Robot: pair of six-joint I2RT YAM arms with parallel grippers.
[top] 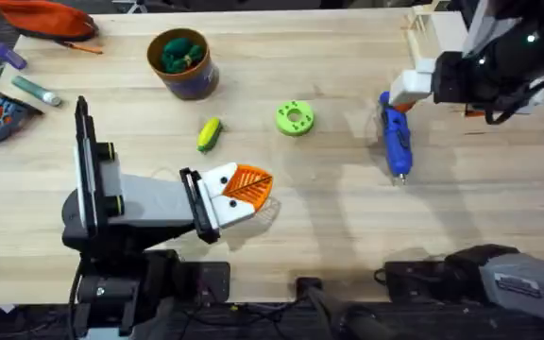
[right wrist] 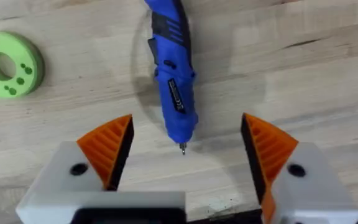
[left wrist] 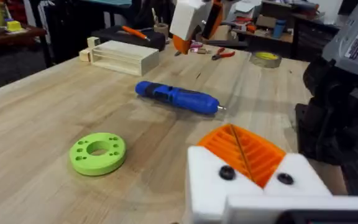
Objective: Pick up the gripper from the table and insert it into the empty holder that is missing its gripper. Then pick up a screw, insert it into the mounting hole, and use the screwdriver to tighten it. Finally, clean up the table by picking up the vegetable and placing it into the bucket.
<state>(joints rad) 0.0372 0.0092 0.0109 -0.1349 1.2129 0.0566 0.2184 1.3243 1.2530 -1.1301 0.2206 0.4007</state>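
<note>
The right gripper (top: 406,87) in the overhead view is a small white shape at the end of the dark arm, reaching in at the top right, so its fingers can't really be made out there. The bucket (top: 183,64) has something green inside, too small to identify. The screwdriver (right wrist: 173,81) gets its back end chopped off by the right wrist view's edge.

Your screwdriver (top: 395,142) lies on the table (top: 329,217) toward the right, the flat green ring to its left. Left of the ring lies the vegetable (top: 210,133), and behind that stands the bucket (top: 183,64), with what looks like a leafy toy (top: 179,54) inside. A wooden rack (top: 421,33) sits at the far right edge.
</note>
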